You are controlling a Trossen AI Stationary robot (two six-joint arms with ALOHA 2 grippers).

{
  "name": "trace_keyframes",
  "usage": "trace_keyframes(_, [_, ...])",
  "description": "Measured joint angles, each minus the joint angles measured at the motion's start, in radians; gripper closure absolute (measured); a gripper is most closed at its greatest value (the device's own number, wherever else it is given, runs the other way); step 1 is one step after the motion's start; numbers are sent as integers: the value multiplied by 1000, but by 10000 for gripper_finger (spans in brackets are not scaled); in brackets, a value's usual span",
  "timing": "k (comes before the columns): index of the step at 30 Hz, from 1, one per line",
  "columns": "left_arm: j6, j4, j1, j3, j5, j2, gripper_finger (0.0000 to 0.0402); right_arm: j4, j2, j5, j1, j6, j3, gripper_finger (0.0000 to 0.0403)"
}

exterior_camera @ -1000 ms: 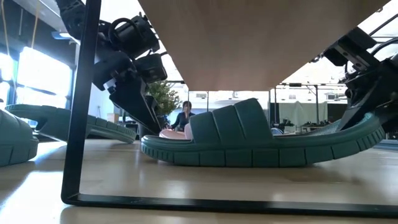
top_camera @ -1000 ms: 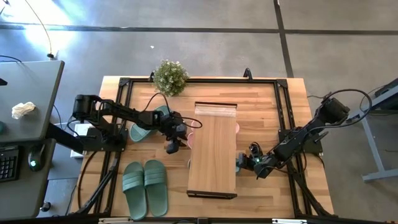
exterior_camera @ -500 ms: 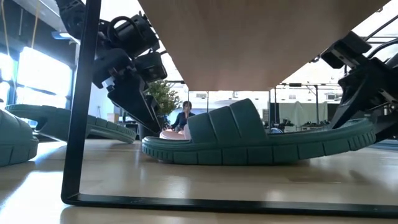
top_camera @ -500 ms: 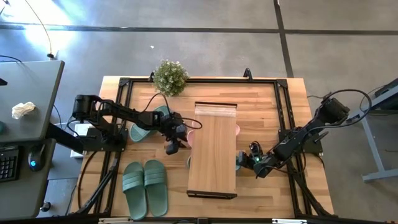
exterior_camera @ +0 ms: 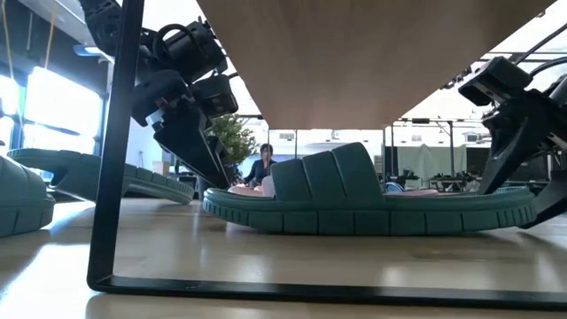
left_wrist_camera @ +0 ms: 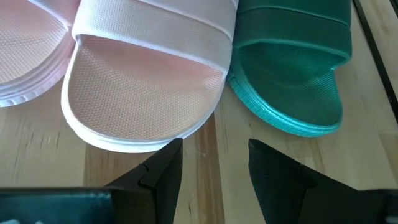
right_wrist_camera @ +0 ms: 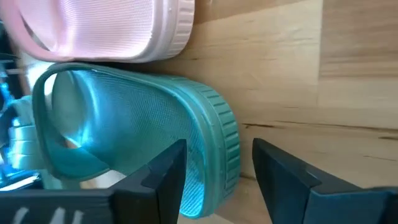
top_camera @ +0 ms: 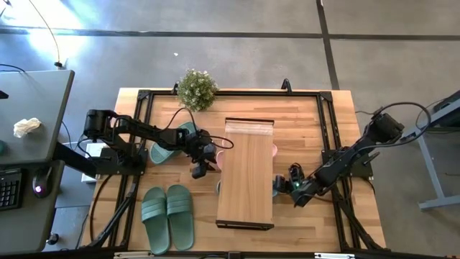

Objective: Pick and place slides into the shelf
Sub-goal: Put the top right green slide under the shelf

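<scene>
The shelf [top_camera: 244,173] stands mid-table. Under it a green slide [exterior_camera: 372,208] lies flat on its sole, beside pink slides [left_wrist_camera: 143,87]. My right gripper [right_wrist_camera: 217,168] is at the shelf's right side, open, its fingers standing on either side of the green slide's heel end [right_wrist_camera: 214,140]. My left gripper [left_wrist_camera: 214,168] is at the shelf's left side, open, just short of a pink slide's end and the green slide's other end [left_wrist_camera: 292,74], with nothing between its fingers. My right gripper's open fingers straddle the rim of the green slide's heel end [right_wrist_camera: 229,149], coming slanting down from the table's right. Whether a finger touches the rim I cannot tell. The slide rests flat on the table.
A pair of green slides [top_camera: 167,216] lies on the table near its front left. Another green slide [top_camera: 172,144] lies under the left arm. A potted plant [top_camera: 196,88] stands at the far edge. The shelf's dark end frame [exterior_camera: 115,177] stands close to the low camera.
My right gripper has opened and let go of the green slide's heel end, tipping up a little. That end, held raised a second ago, has dropped onto the table, and the slide now lies flat under the shelf.
</scene>
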Motion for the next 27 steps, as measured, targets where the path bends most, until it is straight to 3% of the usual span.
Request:
trace_keyframes(10, [-3, 0, 0, 0, 0, 0, 236, -297, -23, 22, 16, -8, 135, 229])
trace_keyframes(14, [-3, -1, 0, 0, 0, 0, 236, -555, -79, 37, 52, -5, 218, 229])
trace_keyframes(19, [-2, -2, 0, 0, 0, 0, 236, -906, -117, -83, 109, -135, 330, 247])
trace_keyframes(25, [0, -8, 0, 0, 0, 0, 236, -825, -112, -92, 168, -225, 285, 337])
trace_keyframes(27, [0, -8, 0, 0, 0, 0, 236, -728, -112, -43, 183, -244, 234, 376])
